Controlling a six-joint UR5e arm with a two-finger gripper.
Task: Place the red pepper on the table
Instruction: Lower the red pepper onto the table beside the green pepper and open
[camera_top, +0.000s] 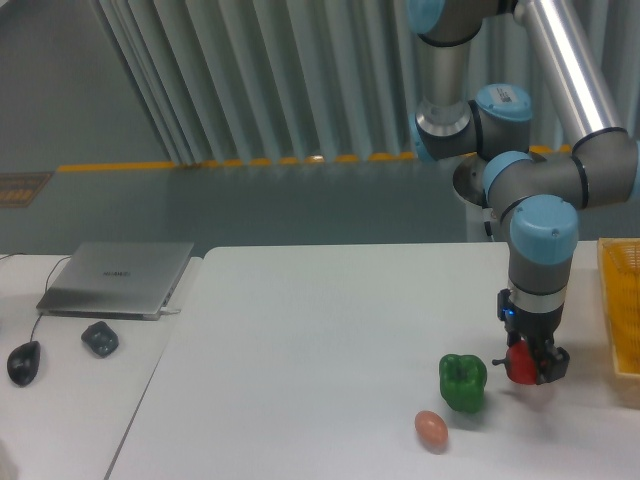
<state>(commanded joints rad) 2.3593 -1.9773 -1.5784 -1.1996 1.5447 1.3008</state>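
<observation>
The red pepper (521, 366) hangs between the fingers of my gripper (526, 366), which is shut on it. It is held just above the white table (330, 340), at the right side, close to the right of the green pepper (462, 382). Whether the red pepper touches the tabletop I cannot tell. The arm comes down from the upper right and its wrist stands upright over the pepper.
An orange-pink egg-shaped thing (431, 429) lies in front of the green pepper. A yellow basket (622, 300) sits at the table's right edge. On the left desk are a silver laptop (118, 277), a dark small object (100, 338) and a mouse (24, 362).
</observation>
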